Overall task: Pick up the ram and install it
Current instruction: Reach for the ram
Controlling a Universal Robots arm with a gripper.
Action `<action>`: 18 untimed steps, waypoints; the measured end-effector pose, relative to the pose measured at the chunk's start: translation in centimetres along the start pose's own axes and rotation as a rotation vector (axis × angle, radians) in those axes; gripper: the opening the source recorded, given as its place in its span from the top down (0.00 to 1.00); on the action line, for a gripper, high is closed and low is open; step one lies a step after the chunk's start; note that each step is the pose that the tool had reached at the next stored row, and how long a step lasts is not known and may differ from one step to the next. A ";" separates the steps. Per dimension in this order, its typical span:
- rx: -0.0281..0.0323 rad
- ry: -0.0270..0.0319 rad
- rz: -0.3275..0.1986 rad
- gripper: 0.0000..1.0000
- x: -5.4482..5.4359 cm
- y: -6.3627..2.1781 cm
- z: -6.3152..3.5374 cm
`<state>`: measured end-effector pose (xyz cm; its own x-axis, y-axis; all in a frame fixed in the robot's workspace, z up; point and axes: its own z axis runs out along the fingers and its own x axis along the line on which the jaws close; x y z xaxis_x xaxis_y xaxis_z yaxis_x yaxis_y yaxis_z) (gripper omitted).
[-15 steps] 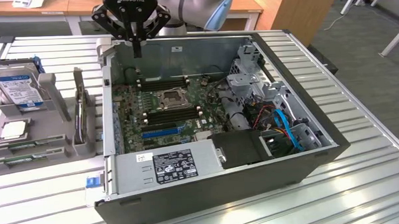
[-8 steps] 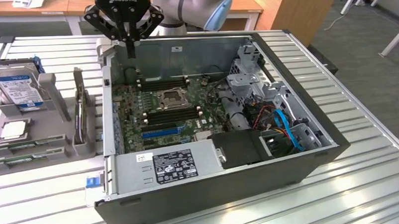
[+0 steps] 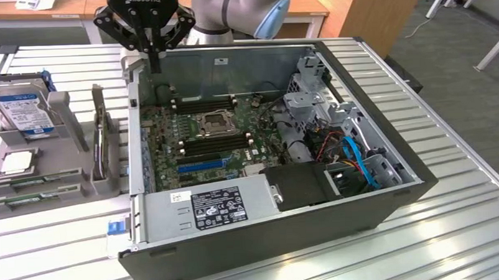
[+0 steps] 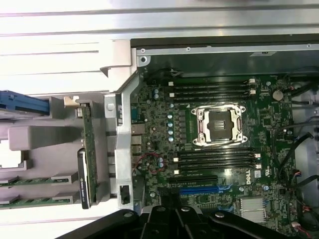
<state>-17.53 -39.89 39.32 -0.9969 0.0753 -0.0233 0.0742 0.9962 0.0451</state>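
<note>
My pincer (image 3: 155, 65) hangs shut and empty above the computer case's (image 3: 262, 251) back corner. The ram (image 3: 31, 180) lies well apart in the grey holder (image 3: 66, 121) beside it. It looks light, stiff and fragile, so I'd pinch its flat faces mid-length.

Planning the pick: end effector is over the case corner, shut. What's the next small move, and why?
Probably shift the end effector toward the exterior view's left, over the grey plastic holder. It hangs shut and empty above the black computer case's rear corner. The thin green ram stick stands on its long edge in that holder, outside the case.
</note>
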 end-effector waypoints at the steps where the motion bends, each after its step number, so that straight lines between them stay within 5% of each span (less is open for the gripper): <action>1: 0.0000 0.0001 0.000 0.90 0.2 -0.01 -0.01; 18: -0.0001 0.0000 0.000 0.90 3.2 -0.24 -0.08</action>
<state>-20.78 -39.88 39.31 -0.9969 0.0752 -0.0233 0.0741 0.9962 0.0451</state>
